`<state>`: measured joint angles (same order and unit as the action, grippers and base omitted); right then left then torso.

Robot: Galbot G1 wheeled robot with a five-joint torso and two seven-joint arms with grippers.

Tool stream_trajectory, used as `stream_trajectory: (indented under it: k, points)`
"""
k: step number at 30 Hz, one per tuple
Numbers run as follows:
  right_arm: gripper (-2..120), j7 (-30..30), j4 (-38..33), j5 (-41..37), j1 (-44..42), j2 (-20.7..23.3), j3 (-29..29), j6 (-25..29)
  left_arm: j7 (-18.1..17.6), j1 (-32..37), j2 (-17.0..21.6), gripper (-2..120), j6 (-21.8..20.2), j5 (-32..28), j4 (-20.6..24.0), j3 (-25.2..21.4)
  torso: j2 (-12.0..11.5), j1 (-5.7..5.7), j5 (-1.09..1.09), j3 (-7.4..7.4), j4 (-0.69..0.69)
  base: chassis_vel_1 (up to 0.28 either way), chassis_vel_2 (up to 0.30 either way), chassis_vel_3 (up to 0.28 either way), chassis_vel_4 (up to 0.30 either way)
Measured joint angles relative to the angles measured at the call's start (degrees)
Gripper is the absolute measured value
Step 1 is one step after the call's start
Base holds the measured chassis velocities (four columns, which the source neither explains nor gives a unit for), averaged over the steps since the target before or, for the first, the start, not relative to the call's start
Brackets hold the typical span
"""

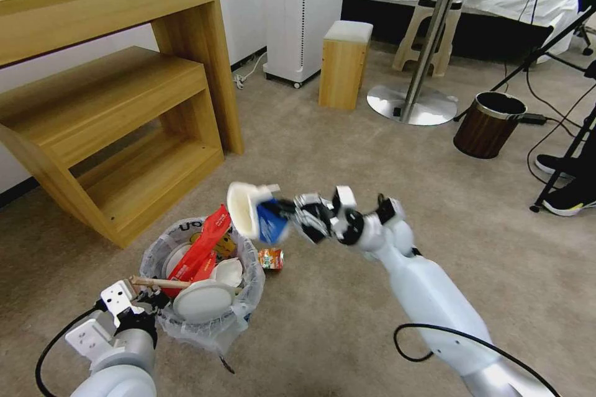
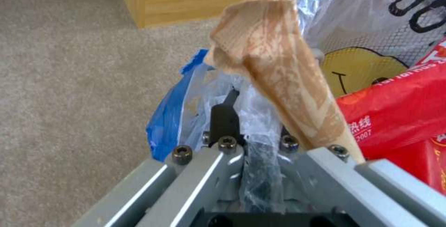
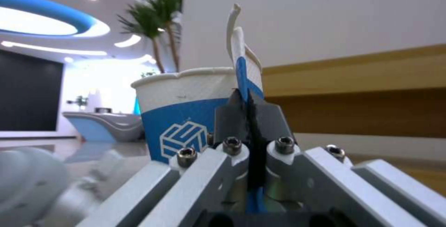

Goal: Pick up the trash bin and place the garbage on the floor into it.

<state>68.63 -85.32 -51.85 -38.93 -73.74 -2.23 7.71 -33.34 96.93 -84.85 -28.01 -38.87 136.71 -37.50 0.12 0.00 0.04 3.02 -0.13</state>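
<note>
Your left gripper sits nearest you, low on the left, clenched on the bag-lined rim of the trash bin, which holds a red wrapper, white cups and a wooden stick. Just beyond the bin, an orange can lies on the floor. Above it, your right gripper pinches the wall of a blue-white paper cup.

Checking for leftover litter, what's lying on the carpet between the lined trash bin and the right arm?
In the head view, an orange can lies on the floor beside the trash bin, below the blue-white cup in the right gripper.
</note>
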Motion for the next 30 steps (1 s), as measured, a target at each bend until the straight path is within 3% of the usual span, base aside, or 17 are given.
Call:
stream_trajectory:
  k: [10,13,15,17,19,21,30]
  points:
    - [0,-5.52,4.31,6.07,1.83,-1.52,2.1,0.44,0.12,0.4,0.67,0,0.11,-1.24,1.28,-0.09,0.0,0.0,0.0,0.0,-0.01,0.0,0.0,0.0,0.0]
    - [6,-5.98,4.48,6.99,1.7,-1.7,2.48,0.4,0.12,0.49,0.64,0,0.04,-1.25,1.71,0.38,0.0,0.0,0.0,0.0,-0.01,0.0,0.0,0.0,0.0]
    - [17,-6.16,4.83,8.77,1.51,-1.89,3.11,0.37,0.13,0.55,0.62,0,-0.11,-1.1,2.2,1.19,0.0,0.0,0.0,0.0,-0.01,0.0,0.0,0.0,0.0]
    - [18,-6.3,4.91,9.34,1.47,-1.91,3.33,0.37,0.12,0.61,0.62,0,-0.13,-0.98,2.36,1.52,-0.01,0.0,0.0,0.0,-0.01,0.0,0.0,0.0,0.0]
    - [32,-6.7,5.14,10.9,1.06,-1.81,4.29,0.38,0.08,0.93,0.5,0,-0.27,-0.63,2.88,3.06,0.0,0.0,0.01,0.0,-0.01,0.0,0.0,0.0,0.0]
    - [34,-6.7,5.16,11.08,0.98,-1.78,4.44,0.4,0.04,0.98,0.46,0,-0.32,-0.63,2.97,3.42,0.0,0.0,0.0,0.0,-0.01,0.0,0.0,0.0,0.0]
    - [69,-6.04,3.99,11.35,0.21,-1.24,3.67,1.15,-0.41,0.61,-0.13,0,-0.82,-1.19,3.16,5.25,0.0,0.0,0.01,0.0,0.0,0.0,0.0,0.0,0.0]
